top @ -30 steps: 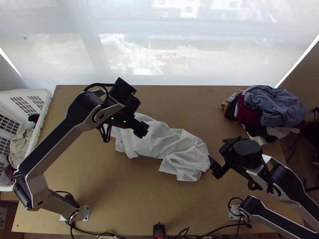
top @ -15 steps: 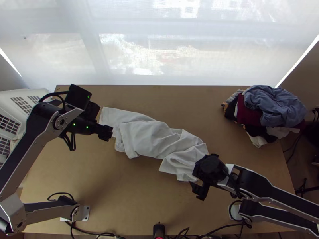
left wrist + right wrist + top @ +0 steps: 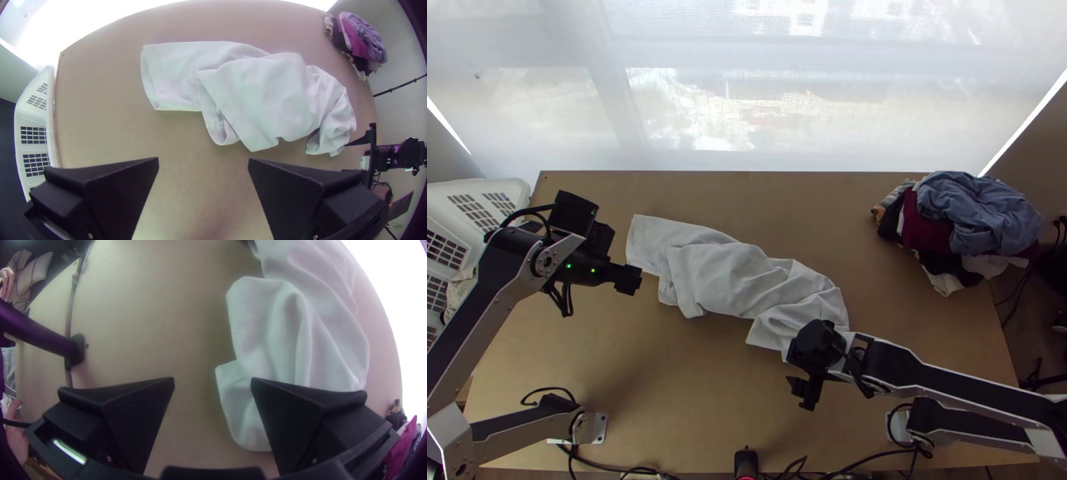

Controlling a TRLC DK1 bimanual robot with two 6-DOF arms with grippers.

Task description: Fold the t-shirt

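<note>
Since the white shirt point(image 3: 723, 276) lies bunched mid-table, the left gripper point(image 3: 203, 162) and right gripper point(image 3: 212, 381), both with fingers wide apart, holding nothing, could pinch stacked layers and drag it all askew.

I have a wide bare stretch of tabletop point(image 3: 691, 400) between the bunched white t-shirt point(image 3: 723, 276) and the near edge; I'd have to stop short of the black post point(image 3: 745, 462) and the cables point(image 3: 859, 464) there. Beyond the shirt, a lane follows the far edge, blocked at the far right corner by the clothes pile point(image 3: 979, 224). I could also slip between shirt and pile. Along the left edge the basket point(image 3: 517, 189) is in my way, and the left arm point(image 3: 499, 276) crosses over it. My right arm point(image 3: 939, 376) bars the lane from the right edge to the shirt's near end.
</note>
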